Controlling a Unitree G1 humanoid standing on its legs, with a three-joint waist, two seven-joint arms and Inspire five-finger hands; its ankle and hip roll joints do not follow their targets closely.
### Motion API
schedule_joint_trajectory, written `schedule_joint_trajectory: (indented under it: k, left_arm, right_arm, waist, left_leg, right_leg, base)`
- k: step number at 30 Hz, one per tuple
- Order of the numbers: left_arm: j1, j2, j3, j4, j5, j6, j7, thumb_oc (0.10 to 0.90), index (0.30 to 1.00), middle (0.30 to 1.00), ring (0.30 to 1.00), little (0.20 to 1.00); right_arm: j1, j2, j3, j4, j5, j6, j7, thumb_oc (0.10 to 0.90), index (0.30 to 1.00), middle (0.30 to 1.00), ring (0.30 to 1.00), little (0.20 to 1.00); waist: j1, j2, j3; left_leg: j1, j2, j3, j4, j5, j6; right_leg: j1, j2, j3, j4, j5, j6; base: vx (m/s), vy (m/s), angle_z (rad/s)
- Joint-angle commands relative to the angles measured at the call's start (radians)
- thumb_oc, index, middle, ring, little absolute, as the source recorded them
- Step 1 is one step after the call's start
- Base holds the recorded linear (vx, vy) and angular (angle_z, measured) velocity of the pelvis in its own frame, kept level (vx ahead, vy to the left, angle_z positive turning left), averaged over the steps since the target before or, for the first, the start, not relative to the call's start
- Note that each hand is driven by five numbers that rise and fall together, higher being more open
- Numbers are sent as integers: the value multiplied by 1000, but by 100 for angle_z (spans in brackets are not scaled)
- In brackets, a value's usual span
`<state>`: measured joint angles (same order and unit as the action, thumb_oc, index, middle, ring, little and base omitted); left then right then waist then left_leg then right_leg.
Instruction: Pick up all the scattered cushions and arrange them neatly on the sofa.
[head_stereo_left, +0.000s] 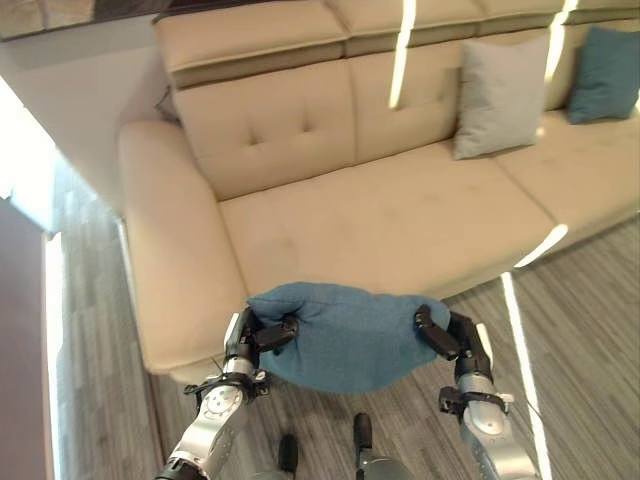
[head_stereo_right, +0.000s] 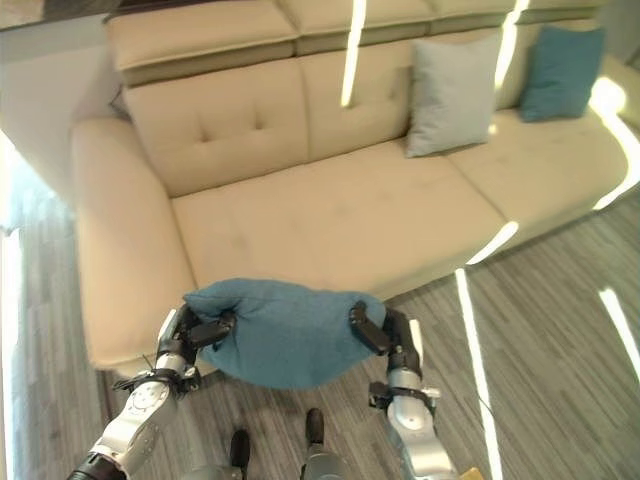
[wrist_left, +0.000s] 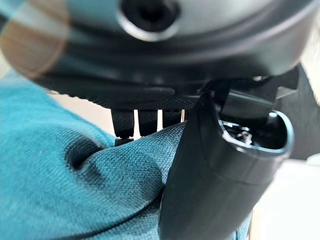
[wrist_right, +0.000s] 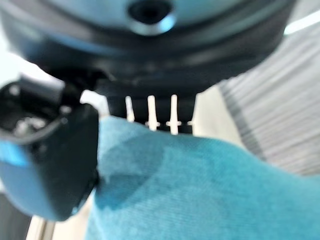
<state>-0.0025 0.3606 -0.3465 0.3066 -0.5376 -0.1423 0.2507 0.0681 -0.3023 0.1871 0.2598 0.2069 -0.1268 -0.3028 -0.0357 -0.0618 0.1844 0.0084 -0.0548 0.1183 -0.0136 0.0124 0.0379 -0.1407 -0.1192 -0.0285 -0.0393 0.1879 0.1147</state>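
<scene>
— Where's the cushion right now?

— The teal cushion (head_stereo_left: 345, 335) is up off the wooden floor (head_stereo_left: 580, 330), carried between both hands just in front of the beige sofa (head_stereo_left: 400, 215), near the seat's front edge at the end by the armrest (head_stereo_left: 165, 250).

— How are the hands on it?

— The left hand (head_stereo_left: 262, 335) clamps the cushion's left end; in its wrist view the thumb (wrist_left: 215, 180) presses into the fabric with the fingers (wrist_left: 145, 122) tucked behind it. The right hand (head_stereo_left: 445, 335) does the same on the right end — thumb (wrist_right: 55, 165) on the near face, fingers (wrist_right: 150, 112) behind. Both are pinching cloth, and the fabric puckers where they bite in.

— Anything already on the sofa?

— Two cushions, both upright against the backrest toward the right side: a grey cushion (head_stereo_left: 497, 97), and further right a second teal cushion (head_stereo_left: 605, 75). They sit apart from each other, with a strip of backrest between them.

— And the seat in front of the robot?

— It lies just beyond the held cushion, with bright streaks of light crossing the sofa and the floor.
</scene>
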Motion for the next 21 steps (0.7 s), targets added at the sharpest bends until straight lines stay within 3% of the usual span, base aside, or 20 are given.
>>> schedule_joint_trajectory:
  k: [1,2,7,13,14,16,17,18,21]
  left_arm:
    - [-86,-54,-16,-171,60,-109,-77,400,300,300,300,300]
    - [-76,-51,-3,-171,59,-108,-74,400,300,300,300,300]
    - [-75,-58,-1,-172,62,-103,-76,400,300,300,300,300]
    - [-54,-67,0,-182,55,-103,-88,400,300,300,300,300]
    - [-62,-72,-10,-175,53,-99,-92,400,300,300,300,300]
    - [-74,-82,-22,-168,54,-99,-92,400,300,300,300,300]
    - [-75,-82,-22,-168,54,-99,-92,400,300,300,300,300]
    - [-81,-90,-22,-160,47,-105,-86,400,300,300,300,300]
    - [-95,-95,-31,-155,50,-100,-86,400,300,300,300,300]
  right_arm:
    - [-103,-8,29,-133,-23,-102,66,400,300,300,300,300]
    - [-101,0,32,-130,-25,-96,73,400,300,300,300,300]
    - [-84,-7,20,-139,-28,-89,78,400,300,300,300,300]
    - [-50,-16,2,-165,-24,-90,80,400,300,300,300,300]
    - [-43,-29,-5,-182,-19,-98,76,400,300,300,300,300]
    - [-44,-43,-12,-188,-17,-102,69,400,300,300,300,300]
    - [-45,-43,-12,-188,-17,-102,69,400,300,300,300,300]
    - [-51,-49,-13,-179,-14,-99,58,400,300,300,300,300]
    - [-46,-53,-16,-188,-5,-99,59,400,300,300,300,300]
  waist:
    - [32,48,-49]
    - [36,53,-51]
    - [37,62,-59]
    - [25,49,-82]
    - [21,42,-79]
    - [20,39,-65]
    - [18,40,-66]
    - [25,42,-53]
    - [28,28,-49]
  left_leg:
    - [-11,50,-56,79,-107,-42]
    - [14,58,-35,61,-113,-37]
    - [43,72,-17,18,-104,-42]
    - [51,87,-34,38,-117,-70]
    - [32,105,-46,121,-135,-88]
    - [-35,125,-57,254,-115,-107]
    - [-42,126,-60,264,-119,-108]
    - [-91,131,-83,348,-78,-117]
    - [-151,73,-122,322,-102,-102]
  right_leg:
    - [46,31,-75,202,-224,65]
    - [24,1,-109,204,-208,84]
    - [-1,-49,-187,140,-156,92]
    - [45,-32,-188,76,-159,70]
    - [76,-16,-185,49,-171,56]
    - [113,-3,-194,24,-177,31]
    - [112,-2,-197,23,-176,31]
    - [139,10,-202,5,-182,11]
    - [155,16,-192,-22,-193,6]
  base:
    - [5,-10,-60]
    - [22,-44,-54]
    - [47,-75,-43]
    - [116,-175,6]
    - [73,-227,-1]
    - [44,-211,16]
    - [40,-148,30]
    - [58,-107,18]
    - [93,-88,4]
